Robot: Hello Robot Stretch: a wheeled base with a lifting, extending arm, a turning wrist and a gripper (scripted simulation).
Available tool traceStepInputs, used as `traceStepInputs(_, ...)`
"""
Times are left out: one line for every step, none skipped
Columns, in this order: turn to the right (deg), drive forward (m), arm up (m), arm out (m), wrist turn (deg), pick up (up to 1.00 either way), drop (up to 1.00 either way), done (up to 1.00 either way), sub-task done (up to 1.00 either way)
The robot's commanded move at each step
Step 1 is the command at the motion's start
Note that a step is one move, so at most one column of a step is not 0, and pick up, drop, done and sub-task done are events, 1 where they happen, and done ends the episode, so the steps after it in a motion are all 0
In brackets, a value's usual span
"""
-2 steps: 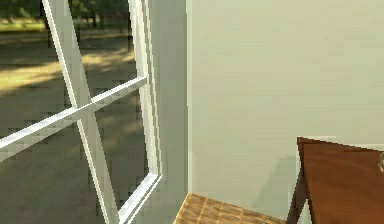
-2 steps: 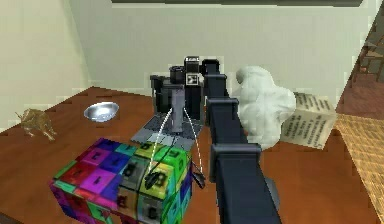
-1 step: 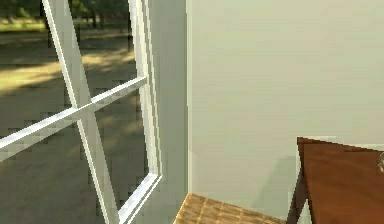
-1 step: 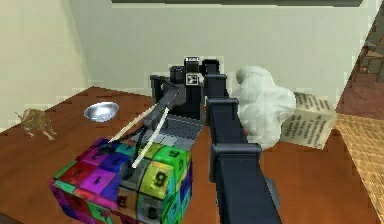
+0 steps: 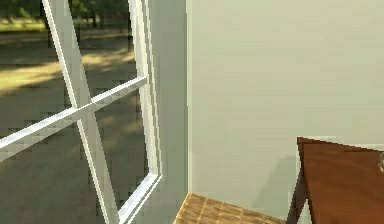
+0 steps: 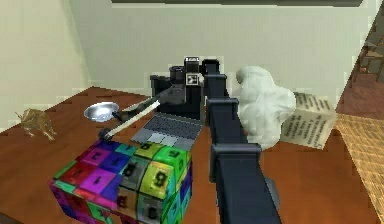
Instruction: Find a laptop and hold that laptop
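Nearest me sits a multicoloured cube [image 6: 125, 180] on the wooden table [image 6: 35, 170]; beyond it, my gripper [image 6: 140, 110] is by the laptop [image 6: 168, 128]. I cannot tell whether it holds anything.

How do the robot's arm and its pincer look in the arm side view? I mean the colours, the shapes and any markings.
The arm is a dark, almost black square bar, built of box-like segments that step narrower toward its far end. At that end stand two small white squares with black marks. Left of them sits the pincer, a dark, thin-fingered body.
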Motion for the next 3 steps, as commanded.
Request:
traceStepInputs(0.0,0.0,0.0,0.0,45.0,0.0,0.0,0.0,0.0)
traceStepInputs(0.0,0.0,0.0,0.0,45.0,0.0,0.0,0.0,0.0)
traceStepInputs(0.0,0.0,0.0,0.0,3.0,0.0,0.0,0.0,0.0)
